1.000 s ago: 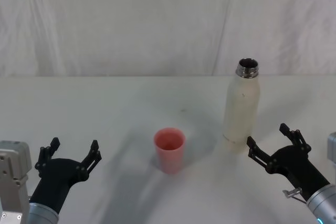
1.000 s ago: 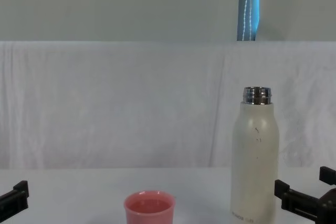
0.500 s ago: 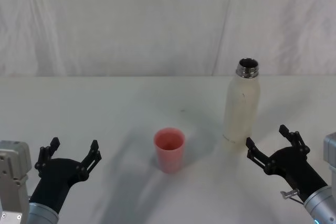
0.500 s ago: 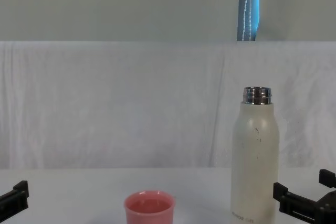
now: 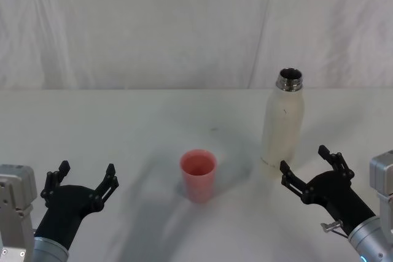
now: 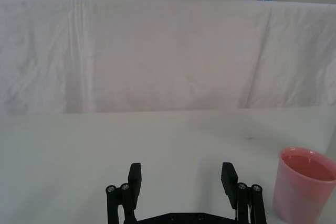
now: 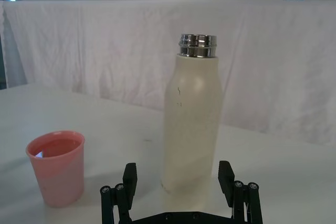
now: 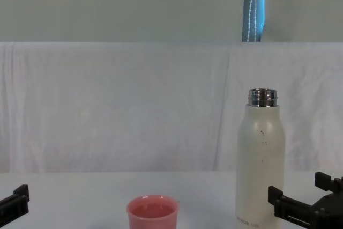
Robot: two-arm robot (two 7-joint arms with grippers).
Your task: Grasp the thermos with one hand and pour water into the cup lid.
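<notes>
The cream-white thermos (image 5: 282, 122) (image 7: 191, 121) (image 8: 260, 162) stands upright and uncapped on the table, right of centre. The pink cup lid (image 5: 198, 175) (image 7: 56, 167) (image 8: 152, 213) (image 6: 304, 184) sits upright to its left, nearer the table's front. My right gripper (image 5: 309, 167) (image 7: 178, 181) (image 8: 300, 200) is open just in front of the thermos base, slightly to its right, not touching it. My left gripper (image 5: 80, 180) (image 6: 181, 179) hovers open at the front left, well apart from the cup lid.
A white cloth (image 5: 153, 23) hangs behind the white table (image 5: 123, 127). A blue vertical strip (image 8: 254, 6) shows above the cloth in the chest view. Bare tabletop lies between the cup lid and the left gripper.
My right gripper has shifted left, closer to the thermos base. The left gripper, thermos and cup lid have stayed put.
</notes>
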